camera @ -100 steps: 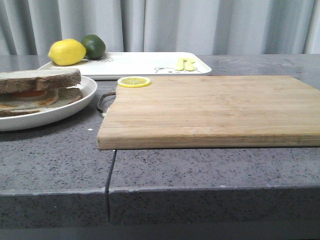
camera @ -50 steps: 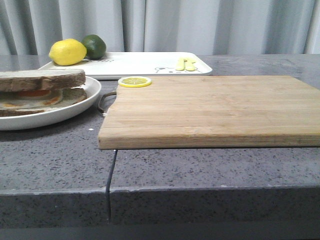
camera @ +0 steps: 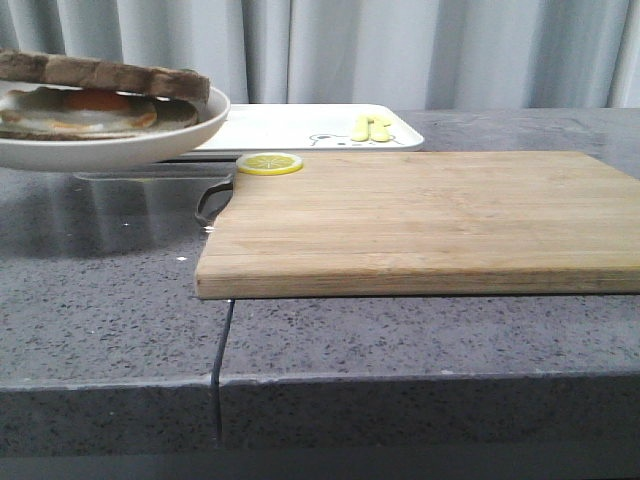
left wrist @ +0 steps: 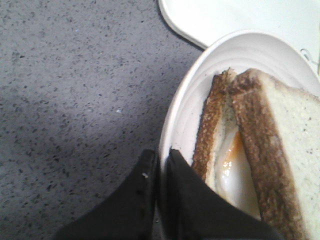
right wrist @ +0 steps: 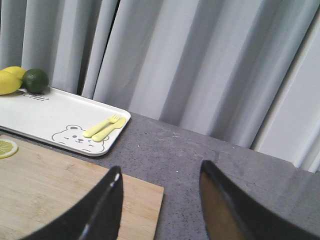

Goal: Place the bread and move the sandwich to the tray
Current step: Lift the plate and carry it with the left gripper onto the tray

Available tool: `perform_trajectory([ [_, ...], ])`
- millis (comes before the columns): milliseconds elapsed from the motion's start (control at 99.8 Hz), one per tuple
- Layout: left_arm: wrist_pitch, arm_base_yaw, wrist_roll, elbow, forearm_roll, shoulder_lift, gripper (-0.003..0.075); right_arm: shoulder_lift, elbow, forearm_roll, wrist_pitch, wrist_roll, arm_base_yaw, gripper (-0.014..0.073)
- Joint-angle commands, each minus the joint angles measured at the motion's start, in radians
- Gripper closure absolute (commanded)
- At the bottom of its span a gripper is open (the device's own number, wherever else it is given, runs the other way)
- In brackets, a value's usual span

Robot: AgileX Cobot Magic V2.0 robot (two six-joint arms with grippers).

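Overhead, so to speak, the sandwich (camera: 95, 95) rides on its round white plate (camera: 110, 150), which hangs clear of the grey speckled table (camera: 400, 330) and casts a dark reflection on the stone below. The top slice of bread (left wrist: 285, 145) lies over the fried egg (left wrist: 232, 165), brown crust showing along the edge. In the left wrist view the left claw (left wrist: 159, 160) pinches the plate's rim, one dark finger outside and one inside. The white tray (camera: 300, 128) sits at the back of the table, just behind the plate, carrying a small bear drawing (right wrist: 77, 136) and a yellow fork and spoon (right wrist: 105, 127); a lemon (right wrist: 7, 80) and a lime (right wrist: 35, 80) rest at its far end. A wooden cutting board (camera: 420, 220) fills the middle of the table, a lemon slice (camera: 268, 163) on its back left corner. A seam (camera: 222, 345) runs through the stone toward the front edge. Pale grey curtains (right wrist: 200, 65) close off the room behind. The right claw (right wrist: 160, 205) hangs half open over the board's far end, holding nothing.
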Motion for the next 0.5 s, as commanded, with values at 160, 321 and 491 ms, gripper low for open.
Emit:
perform_trajectory([
  [160,-0.07,0.002,-0.008,-0.137,-0.082,-0.01,0.0739,0.006,-0.027,0.003,-0.078,-0.003,-0.005,0.0221],
  [321,-0.046,-0.002,-0.008,-0.244,-0.09,0.083,0.0739,0.006,-0.027,0.003,-0.078,-0.003,-0.005,0.0221],
  [491,-0.016,-0.022,-0.008,-0.364,-0.1,0.211,0.0739,0.006,-0.027,0.004,-0.078,-0.002,-0.005,0.0221],
])
